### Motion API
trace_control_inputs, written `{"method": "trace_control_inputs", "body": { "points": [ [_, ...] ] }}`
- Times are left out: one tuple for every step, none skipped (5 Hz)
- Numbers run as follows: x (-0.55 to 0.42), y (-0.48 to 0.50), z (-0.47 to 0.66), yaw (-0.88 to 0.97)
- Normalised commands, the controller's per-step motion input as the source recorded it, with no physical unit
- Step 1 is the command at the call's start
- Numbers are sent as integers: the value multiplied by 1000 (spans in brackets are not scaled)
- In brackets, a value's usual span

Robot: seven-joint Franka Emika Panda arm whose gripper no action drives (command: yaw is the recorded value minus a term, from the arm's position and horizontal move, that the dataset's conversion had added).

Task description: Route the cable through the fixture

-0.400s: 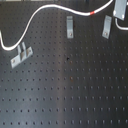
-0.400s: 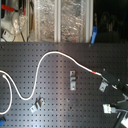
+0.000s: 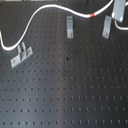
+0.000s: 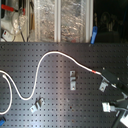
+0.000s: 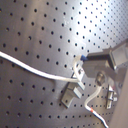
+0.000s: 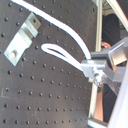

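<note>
The white cable runs from the first exterior view's left edge, arcs along the top, and carries its red band just before my gripper at the top right. The gripper looks shut on the cable partway along it. In the second exterior view the cable loops from the left, and the red band lies next to the gripper. Three grey metal brackets stand on the board. The cable passes above them, not through them. In the first wrist view the cable runs past a bracket.
The black perforated board fills the first exterior view. In the second exterior view, clutter and foil-wrapped panels stand beyond the board's far edge. A white connector block lies near the second exterior view's right edge. A metal frame post shows in the second wrist view.
</note>
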Motion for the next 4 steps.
{"method": "trace_control_inputs", "body": {
  "points": [
    [-208, -147, 316, 49],
    [2, -1, 86, 20],
    [8, 15, 69, 0],
    [142, 235, 0, 0]
  ]
}}
